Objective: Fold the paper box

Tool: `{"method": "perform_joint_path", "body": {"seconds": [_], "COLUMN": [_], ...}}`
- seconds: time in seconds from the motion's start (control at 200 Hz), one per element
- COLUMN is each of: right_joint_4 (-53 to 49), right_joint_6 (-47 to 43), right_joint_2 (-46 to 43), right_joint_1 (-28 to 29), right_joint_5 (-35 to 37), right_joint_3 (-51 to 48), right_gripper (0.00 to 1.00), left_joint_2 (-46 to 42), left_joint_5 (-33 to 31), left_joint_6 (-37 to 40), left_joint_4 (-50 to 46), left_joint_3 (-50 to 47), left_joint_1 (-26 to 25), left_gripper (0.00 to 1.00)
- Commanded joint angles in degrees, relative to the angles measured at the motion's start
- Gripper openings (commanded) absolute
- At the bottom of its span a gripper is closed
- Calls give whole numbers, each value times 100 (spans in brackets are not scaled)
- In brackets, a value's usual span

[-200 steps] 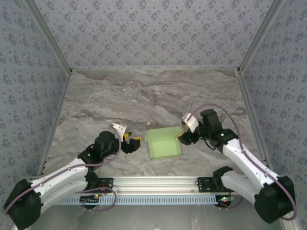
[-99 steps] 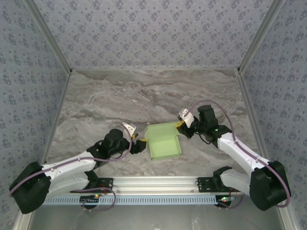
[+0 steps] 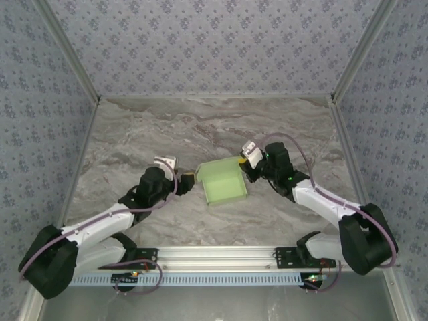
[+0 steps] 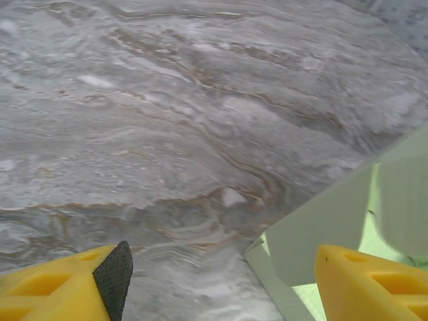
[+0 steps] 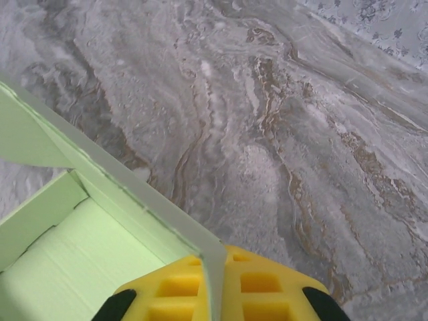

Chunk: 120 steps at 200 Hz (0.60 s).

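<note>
Green card is what I am working on. The paper box [image 3: 223, 182] sits near the middle of the tabletop [image 3: 200, 127], between my two arms. It is open on top, with its walls standing up. It looks a little longer from side to side than from front to back, so its long way runs from one pincer to the other.

My right pincer [image 3: 242, 167] is at the far right corner of the box. In the right wrist view the thin edge of a wall runs down between my two yellow fingers [image 5: 174, 287]. They sit close on it from both sides, so I think that pincer is holding the wall.

My left pincer [image 3: 189, 179] is at the far left corner, and it is wide open. In the left wrist view one finger is far off over bare tabletop. The other is right by the box. The corner of the box is in the gap, closer to that finger. I cannot tell if it touches the card.

The box lies to the right of my left pincer. I think the next move is to close that pincer on the corner wall while the right one holds its side. The card is thin, so a hard squeeze could bend it the wrong way.
</note>
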Motion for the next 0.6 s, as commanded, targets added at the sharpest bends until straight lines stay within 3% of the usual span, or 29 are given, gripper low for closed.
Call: {"method": "perform_joint_path", "body": {"seconds": [0.0,0.065,0.23,0.41,0.595], "right_joint_4": [300,270,-119,-477,-154], "right_joint_6": [156,199,342,476,1082], "right_joint_2": [230,226,-97,0,167], "right_joint_1": [-59,-82,-421,-572,-410], "right_joint_5": [19,-96,-458,-1054,-1004], "right_joint_3": [275,235,-5,-54,-79], "right_gripper": [17,28,42,43,38], "left_joint_2": [297,472,675,981,1571], "left_joint_5": [325,488,962,942,610], "left_joint_6": [-12,25,-19,226,418], "left_joint_4": [270,298,564,663,719], "left_joint_3": [253,334,339,524,1006], "left_joint_1": [160,162,149,142,149], "left_gripper": [74,74,74,74,72]}}
